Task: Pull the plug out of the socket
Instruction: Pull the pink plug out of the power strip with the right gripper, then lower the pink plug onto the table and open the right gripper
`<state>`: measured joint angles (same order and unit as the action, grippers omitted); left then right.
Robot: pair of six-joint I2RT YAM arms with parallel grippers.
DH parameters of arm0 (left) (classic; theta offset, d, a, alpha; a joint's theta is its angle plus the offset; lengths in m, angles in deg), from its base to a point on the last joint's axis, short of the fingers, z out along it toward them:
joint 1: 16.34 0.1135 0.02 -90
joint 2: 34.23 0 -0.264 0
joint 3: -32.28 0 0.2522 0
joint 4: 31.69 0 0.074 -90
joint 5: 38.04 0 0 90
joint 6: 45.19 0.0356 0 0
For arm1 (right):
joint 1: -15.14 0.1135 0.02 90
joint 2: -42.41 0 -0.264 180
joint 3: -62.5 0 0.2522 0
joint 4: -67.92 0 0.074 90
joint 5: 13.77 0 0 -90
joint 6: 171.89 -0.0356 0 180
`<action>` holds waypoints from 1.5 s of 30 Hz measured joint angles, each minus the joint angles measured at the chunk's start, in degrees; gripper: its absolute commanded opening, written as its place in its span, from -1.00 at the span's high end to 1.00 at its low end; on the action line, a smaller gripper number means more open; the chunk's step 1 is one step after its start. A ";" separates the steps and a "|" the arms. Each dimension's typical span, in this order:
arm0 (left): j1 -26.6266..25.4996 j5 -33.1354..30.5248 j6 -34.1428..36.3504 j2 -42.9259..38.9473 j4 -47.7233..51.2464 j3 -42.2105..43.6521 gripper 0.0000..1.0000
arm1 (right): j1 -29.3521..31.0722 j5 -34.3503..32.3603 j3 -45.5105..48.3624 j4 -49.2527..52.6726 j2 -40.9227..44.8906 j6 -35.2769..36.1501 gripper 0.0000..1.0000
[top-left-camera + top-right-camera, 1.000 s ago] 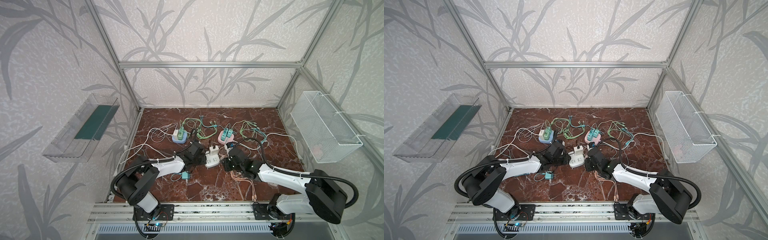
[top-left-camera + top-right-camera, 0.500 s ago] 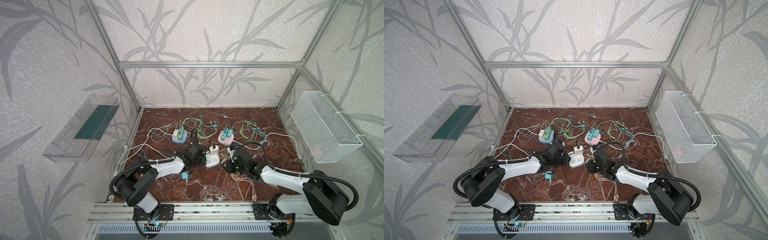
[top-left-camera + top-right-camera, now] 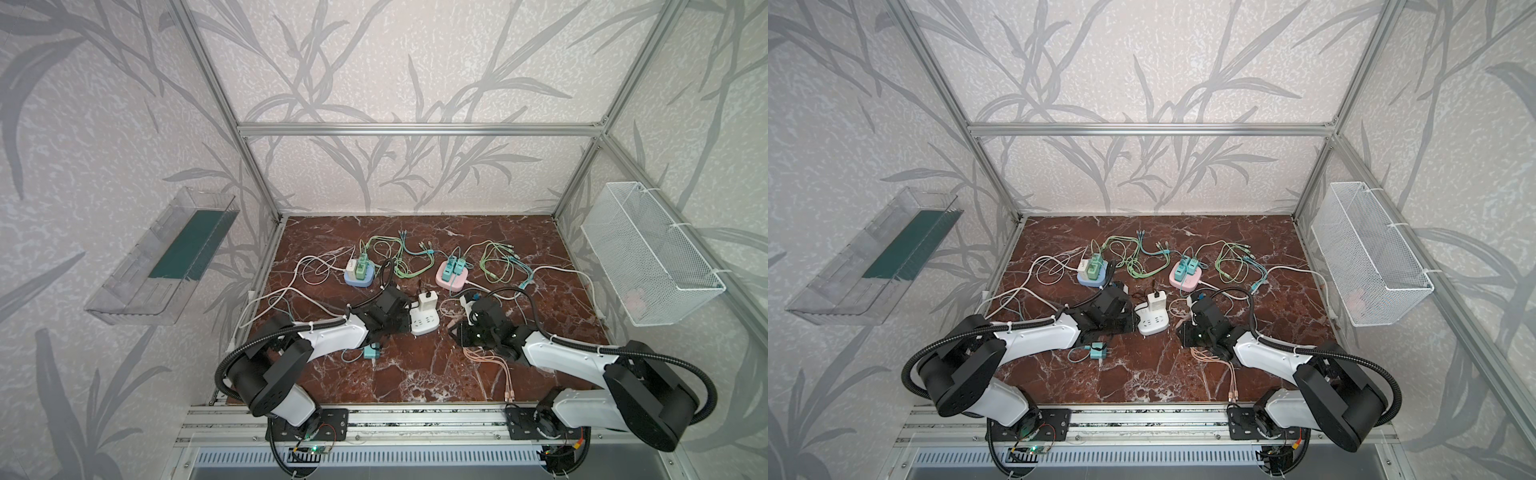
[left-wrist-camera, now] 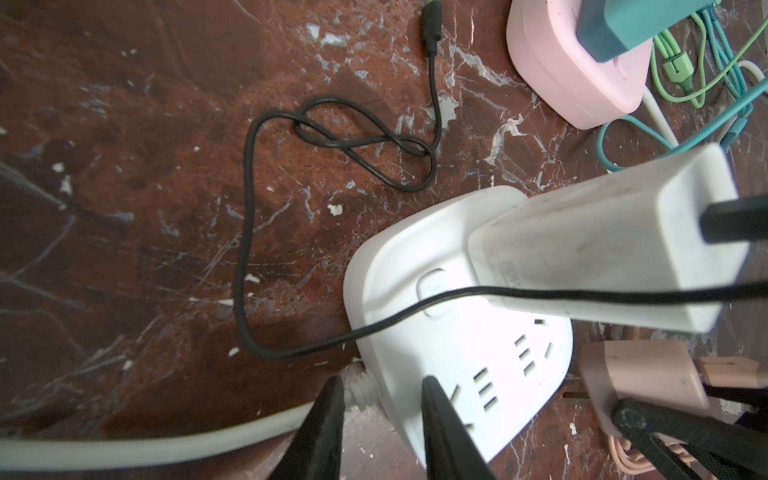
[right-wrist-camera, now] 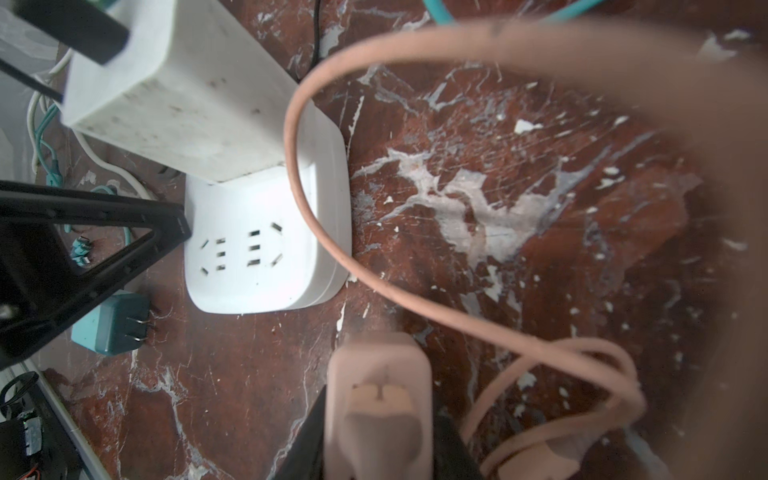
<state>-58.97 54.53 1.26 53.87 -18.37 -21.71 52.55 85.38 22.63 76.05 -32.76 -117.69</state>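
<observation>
Table (image 3: 415, 374): white socket (image 3: 424, 322) unmoved, my left pincer (image 4: 382, 384) pinching its cord corner. Pink plug (image 5: 378, 370), pinched in my right pincer (image 5: 379, 409), has drawn away, prongs out. Pull looks done; white charger (image 3: 428, 300) stays seated.

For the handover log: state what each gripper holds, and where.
Right gripper: pink plug, pinched across its body sides. Left gripper: white socket, at the corner by its cord.
</observation>
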 measured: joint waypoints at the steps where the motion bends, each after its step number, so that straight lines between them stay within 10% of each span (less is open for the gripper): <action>1: -0.09 -0.04 0.00 -0.15 0.24 0.02 0.32 | -0.09 0.07 0.00 0.04 0.00 -0.02 0.41; 31: -3.21 -4.50 2.03 -6.69 3.50 0.35 0.26 | -2.23 -3.10 0.00 8.81 15.65 0.96 -0.08; 45: -3.41 -4.66 0.87 -6.62 2.67 1.84 0.14 | 6.36 -10.40 -5.01 6.67 7.21 10.25 -0.62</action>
<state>-62.38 49.88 2.14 47.24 -15.71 -19.87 58.91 74.97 17.63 82.72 -25.55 -107.43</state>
